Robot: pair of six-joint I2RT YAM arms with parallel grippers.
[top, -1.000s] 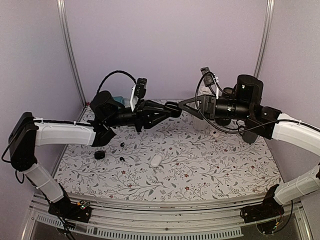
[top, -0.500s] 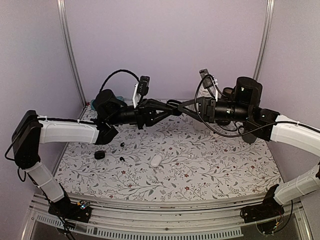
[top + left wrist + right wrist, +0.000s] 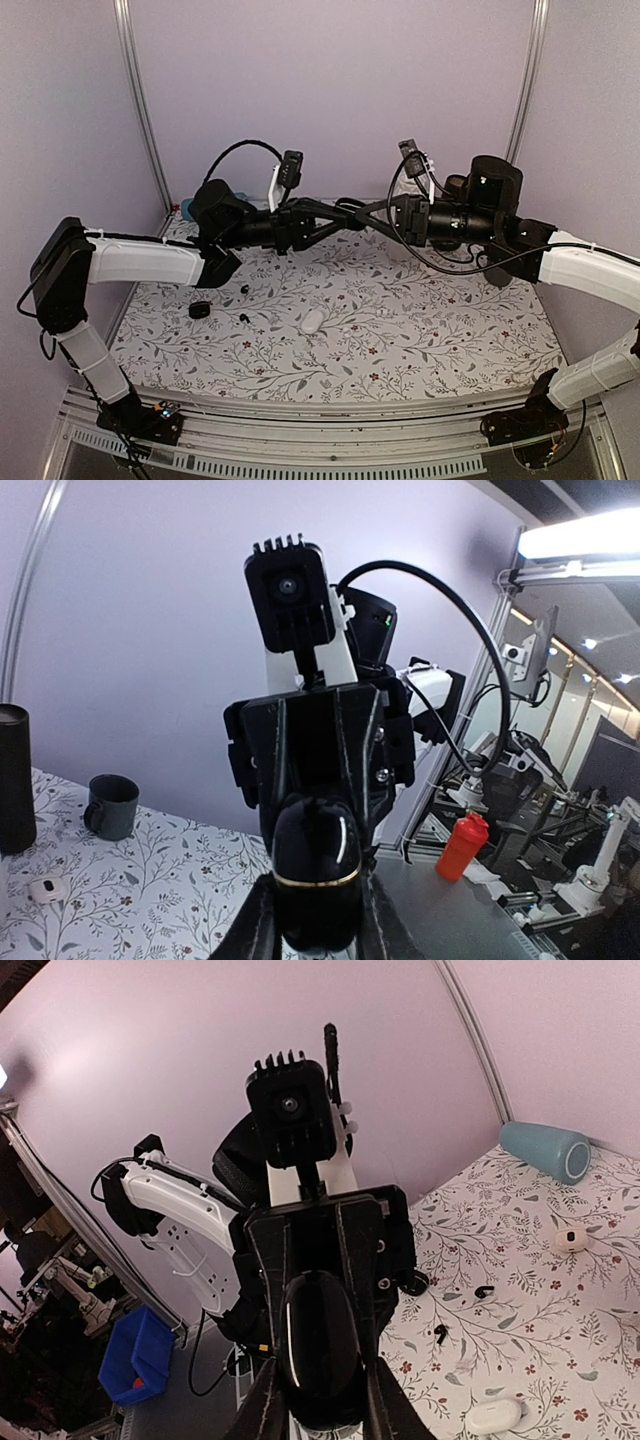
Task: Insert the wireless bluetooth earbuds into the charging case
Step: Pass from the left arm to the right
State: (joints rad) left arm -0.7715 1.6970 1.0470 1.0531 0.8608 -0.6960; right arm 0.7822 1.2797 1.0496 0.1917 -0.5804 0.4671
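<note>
Left end effector: narrow, its two fingers pressed on either side of the black charging case, held up in the air above the middle of the worktop
Right end effector: also narrow, clamped on the same case from the opposite end, so the two arms meet nose to nose
Charging case: glossy black and pebble-shaped, with a thin gold seam running round it; lid looks shut, and it is well above the floral surface
Far earbud: tiny black piece lying loose on the worktop, under the left arm's forearm, well apart from the case
Near earbud: a second tiny black piece just in front of the first, also on the worktop
Black round piece: sits to the left of the two earbuds; I cannot tell what it is
White case: small pale pebble near the centre of the worktop, to the right of the earbuds
Blue cylinder: lying on its side at the back left edge by the wall
Dark mug: upright at the back on the right side, next to a tall black cylinder
Small white item: on the worktop in front of the mug, too small to make out
</note>
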